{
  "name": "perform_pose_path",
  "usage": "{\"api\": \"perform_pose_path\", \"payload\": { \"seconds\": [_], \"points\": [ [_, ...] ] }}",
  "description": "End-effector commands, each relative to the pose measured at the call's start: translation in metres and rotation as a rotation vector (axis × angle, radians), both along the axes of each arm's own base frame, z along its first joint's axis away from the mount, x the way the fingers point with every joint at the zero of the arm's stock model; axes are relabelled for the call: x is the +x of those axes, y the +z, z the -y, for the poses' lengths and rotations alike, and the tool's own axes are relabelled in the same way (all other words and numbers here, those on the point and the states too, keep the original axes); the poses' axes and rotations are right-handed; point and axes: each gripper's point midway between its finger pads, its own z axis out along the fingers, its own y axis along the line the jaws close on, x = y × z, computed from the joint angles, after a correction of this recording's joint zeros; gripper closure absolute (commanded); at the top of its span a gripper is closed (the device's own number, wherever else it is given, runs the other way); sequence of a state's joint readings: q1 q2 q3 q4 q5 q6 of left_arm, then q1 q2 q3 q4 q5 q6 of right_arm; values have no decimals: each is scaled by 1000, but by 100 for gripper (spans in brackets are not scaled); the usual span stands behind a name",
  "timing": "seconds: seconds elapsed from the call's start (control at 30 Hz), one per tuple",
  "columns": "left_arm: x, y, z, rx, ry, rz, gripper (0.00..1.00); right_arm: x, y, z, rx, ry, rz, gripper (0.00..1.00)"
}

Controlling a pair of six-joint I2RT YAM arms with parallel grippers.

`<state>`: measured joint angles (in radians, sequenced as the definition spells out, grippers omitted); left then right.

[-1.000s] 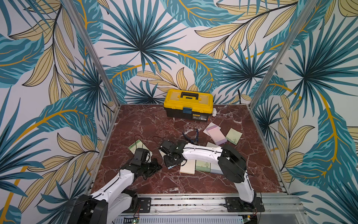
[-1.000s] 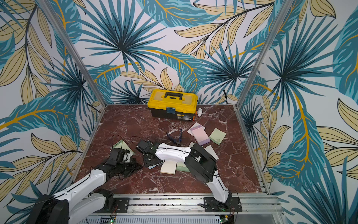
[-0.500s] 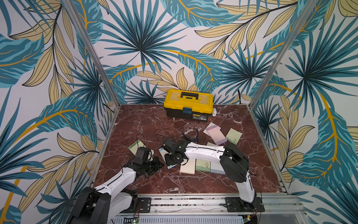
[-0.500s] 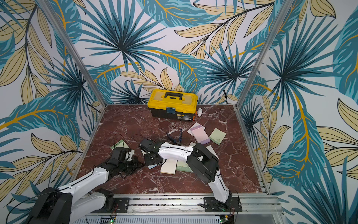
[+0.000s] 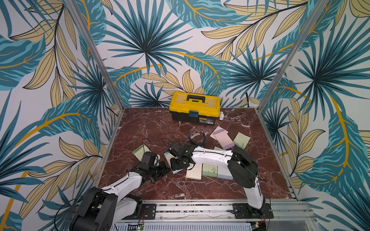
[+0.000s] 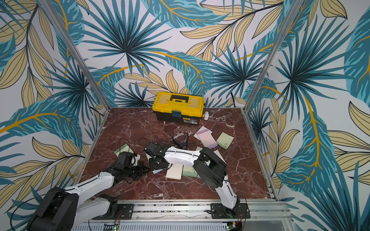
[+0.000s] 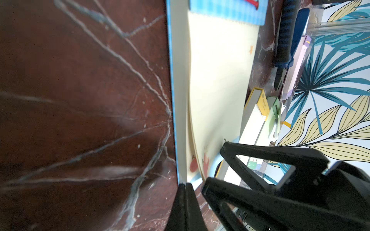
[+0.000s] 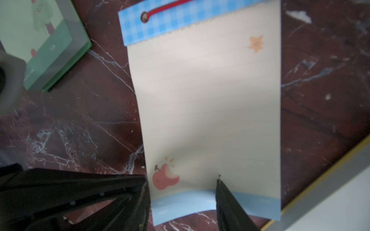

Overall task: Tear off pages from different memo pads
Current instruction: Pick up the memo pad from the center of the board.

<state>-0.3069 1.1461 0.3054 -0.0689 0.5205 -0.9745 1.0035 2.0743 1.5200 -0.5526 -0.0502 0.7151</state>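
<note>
The blue-bordered memo pad (image 8: 204, 100) lies flat on the marble, its cream top page (image 7: 218, 80) bowed up at the near end. My right gripper (image 8: 182, 180) stands open over that end. One finger (image 8: 222, 192) rests on the page and the other sits just off the pad's side edge. My left gripper (image 7: 185, 185) is shut, with its tips at the pad's near corner and no paper visible between them. In both top views the two grippers (image 5: 168, 170) (image 6: 158, 166) meet at this pad (image 5: 177, 171).
Cream (image 5: 194, 171), green (image 5: 209, 170) and grey-lavender (image 5: 225, 173) pads lie in a row beside it. A green pad (image 5: 140, 151) lies behind my left wrist. Pink-lilac (image 5: 223, 140) and green (image 5: 241, 140) pads, pliers (image 5: 197, 140) and a yellow toolbox (image 5: 194, 109) lie farther back.
My left arm has slid toward the blue-bordered pad, bringing its shut tips to the pad's corner. The right gripper has stayed over the pad, open by the same amount.
</note>
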Motion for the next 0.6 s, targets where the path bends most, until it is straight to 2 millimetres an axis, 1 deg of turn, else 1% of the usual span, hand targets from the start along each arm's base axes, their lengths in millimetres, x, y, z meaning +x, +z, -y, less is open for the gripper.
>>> {"api": "perform_pose_path", "payload": {
  "seconds": [0.0,0.57],
  "points": [
    [1,-2,1,-9,1,11,100,-7,-19,13,-42,-15,-42,46],
    [-2,-6,0,7,-6,-7,100,-6,-21,16,-31,-25,-54,46]
  ]
}}
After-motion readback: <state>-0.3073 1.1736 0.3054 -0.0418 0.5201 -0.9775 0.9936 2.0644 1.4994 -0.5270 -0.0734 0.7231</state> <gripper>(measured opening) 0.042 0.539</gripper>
